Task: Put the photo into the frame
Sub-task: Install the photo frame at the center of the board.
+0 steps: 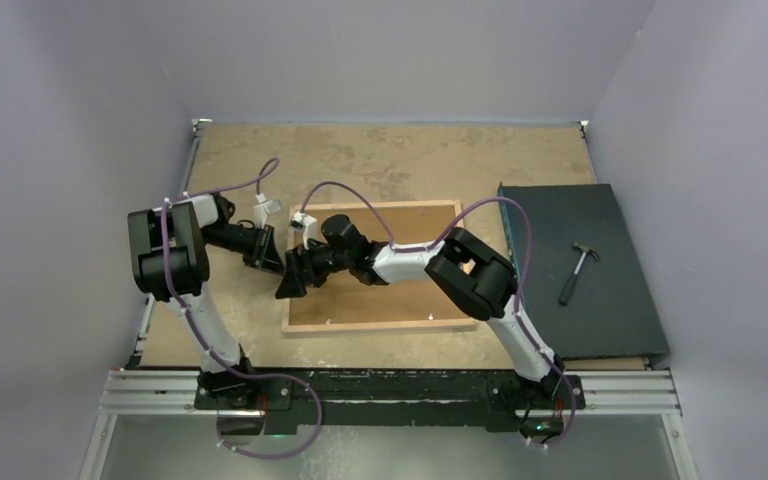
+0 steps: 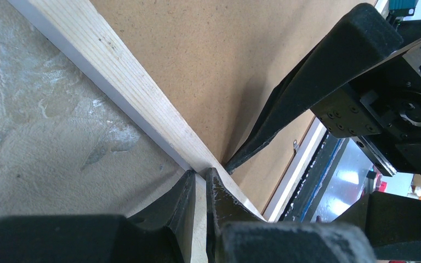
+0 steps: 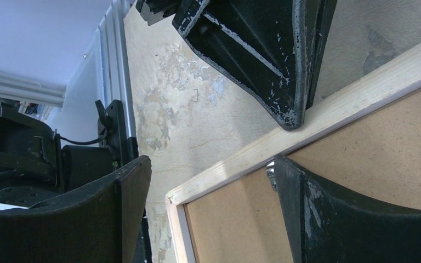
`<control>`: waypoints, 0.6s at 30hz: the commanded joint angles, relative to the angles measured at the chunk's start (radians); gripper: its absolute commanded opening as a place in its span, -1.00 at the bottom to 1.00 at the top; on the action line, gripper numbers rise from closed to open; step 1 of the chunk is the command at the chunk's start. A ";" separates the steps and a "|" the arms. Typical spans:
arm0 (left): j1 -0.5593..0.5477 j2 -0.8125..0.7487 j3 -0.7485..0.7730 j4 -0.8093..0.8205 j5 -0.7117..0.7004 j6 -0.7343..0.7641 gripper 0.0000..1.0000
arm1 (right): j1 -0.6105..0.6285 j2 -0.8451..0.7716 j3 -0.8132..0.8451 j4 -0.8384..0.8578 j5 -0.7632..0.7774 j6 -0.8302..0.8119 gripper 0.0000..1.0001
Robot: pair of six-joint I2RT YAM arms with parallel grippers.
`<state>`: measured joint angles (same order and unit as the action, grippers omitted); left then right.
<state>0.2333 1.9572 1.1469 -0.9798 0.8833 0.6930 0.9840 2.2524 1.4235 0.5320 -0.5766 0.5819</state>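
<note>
The frame lies back-up on the table, light wood rails around a brown backing board. The photo is hidden from every view. My left gripper is shut on the frame's left rail, with the wood pinched between its fingers. My right gripper stands open over the same rail. One of its fingers rests on the backing board beside a small metal tab, and the other hangs outside the rail. In the top view both grippers meet at the frame's left edge.
A dark flat mat with a hammer on it lies at the right of the table. Purple walls close in the sides and back. The arms' base rail runs along the near edge.
</note>
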 commanded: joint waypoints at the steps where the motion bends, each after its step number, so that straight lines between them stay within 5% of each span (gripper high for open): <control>1: -0.014 0.007 -0.015 0.093 -0.012 0.054 -1.00 | 0.036 0.033 0.031 -0.059 -0.060 -0.015 0.68; 11: -0.012 -0.003 0.003 0.074 -0.014 0.055 -1.00 | 0.004 -0.048 0.073 -0.107 0.012 -0.025 0.85; 18: 0.013 -0.024 0.026 0.021 -0.040 0.112 -1.00 | -0.137 -0.272 -0.045 -0.160 0.136 -0.039 0.98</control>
<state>0.2363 1.9572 1.1530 -0.9936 0.8822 0.7143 0.9524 2.1868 1.4452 0.3996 -0.5323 0.5636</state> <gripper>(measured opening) 0.076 0.987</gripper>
